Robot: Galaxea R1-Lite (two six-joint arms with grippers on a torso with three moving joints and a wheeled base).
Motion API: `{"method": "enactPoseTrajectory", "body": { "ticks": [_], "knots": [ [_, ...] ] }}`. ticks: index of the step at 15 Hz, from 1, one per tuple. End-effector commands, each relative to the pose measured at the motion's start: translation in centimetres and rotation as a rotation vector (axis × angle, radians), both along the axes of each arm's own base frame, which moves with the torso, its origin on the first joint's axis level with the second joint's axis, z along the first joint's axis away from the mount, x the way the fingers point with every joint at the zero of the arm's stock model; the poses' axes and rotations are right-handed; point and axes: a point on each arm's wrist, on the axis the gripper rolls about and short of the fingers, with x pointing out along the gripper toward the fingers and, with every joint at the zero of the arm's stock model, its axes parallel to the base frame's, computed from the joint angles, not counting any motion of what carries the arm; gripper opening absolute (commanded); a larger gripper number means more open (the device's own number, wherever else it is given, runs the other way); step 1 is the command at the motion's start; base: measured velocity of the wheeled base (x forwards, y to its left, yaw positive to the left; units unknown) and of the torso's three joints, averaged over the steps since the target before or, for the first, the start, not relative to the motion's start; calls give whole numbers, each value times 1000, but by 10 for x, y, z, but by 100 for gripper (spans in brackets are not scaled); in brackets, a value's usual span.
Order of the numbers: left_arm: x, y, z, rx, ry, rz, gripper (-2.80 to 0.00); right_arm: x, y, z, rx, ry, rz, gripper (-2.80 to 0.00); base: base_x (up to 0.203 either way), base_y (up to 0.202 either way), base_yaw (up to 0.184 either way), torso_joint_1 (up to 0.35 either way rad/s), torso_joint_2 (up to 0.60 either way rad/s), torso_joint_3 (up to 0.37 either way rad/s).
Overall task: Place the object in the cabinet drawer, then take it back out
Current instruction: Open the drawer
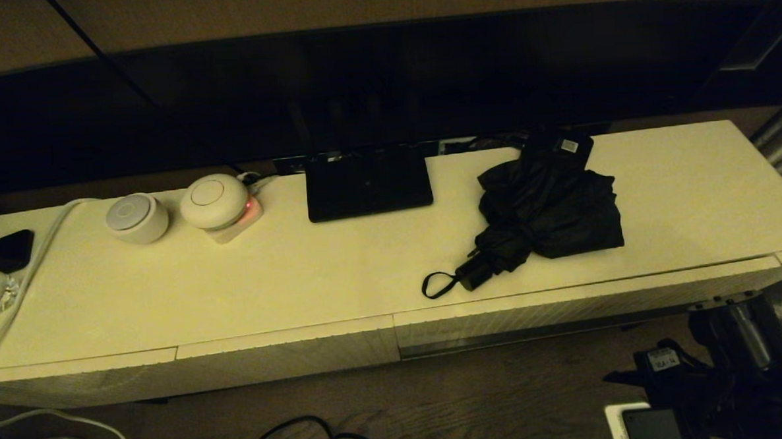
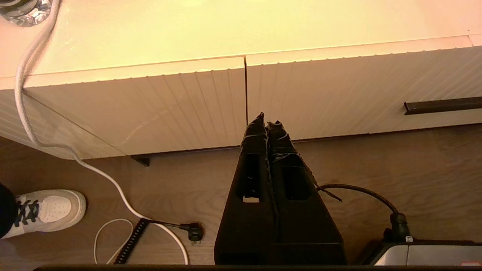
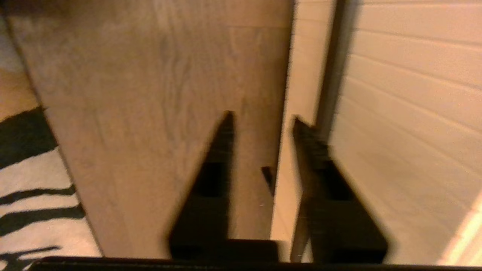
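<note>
L gripper low, fingers pressed together; R gripper low, fingers spread apart.

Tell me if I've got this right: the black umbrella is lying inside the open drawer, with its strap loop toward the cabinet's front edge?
Not quite. The head view shows the umbrella lying on the cabinet top, not inside the drawer, which looks at most barely ajar. The strap loop does point toward the front edge.
</note>
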Motion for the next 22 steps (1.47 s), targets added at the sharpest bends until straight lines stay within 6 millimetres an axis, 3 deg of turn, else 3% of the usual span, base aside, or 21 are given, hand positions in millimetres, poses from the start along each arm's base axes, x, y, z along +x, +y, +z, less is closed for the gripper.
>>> {"method": "enactPoseTrajectory", "body": {
  "ticks": [1,5,14,22],
  "knots": [
    [0,0,-1,0,3,1,-280,0,0,-7,-20,25,1,0,0,0,0,0,0,0],
    [0,0,-1,0,3,1,-280,2,0,-23,-36,82,-1,0,0,0,0,0,0,0],
    [0,0,-1,0,3,1,-280,41,10,-60,-26,48,-11,0,0,0,0,0,0,0],
    [0,0,-1,0,3,1,-280,78,4,-62,-9,-7,-70,0,0,0,0,0,0,0]
  ]
}}
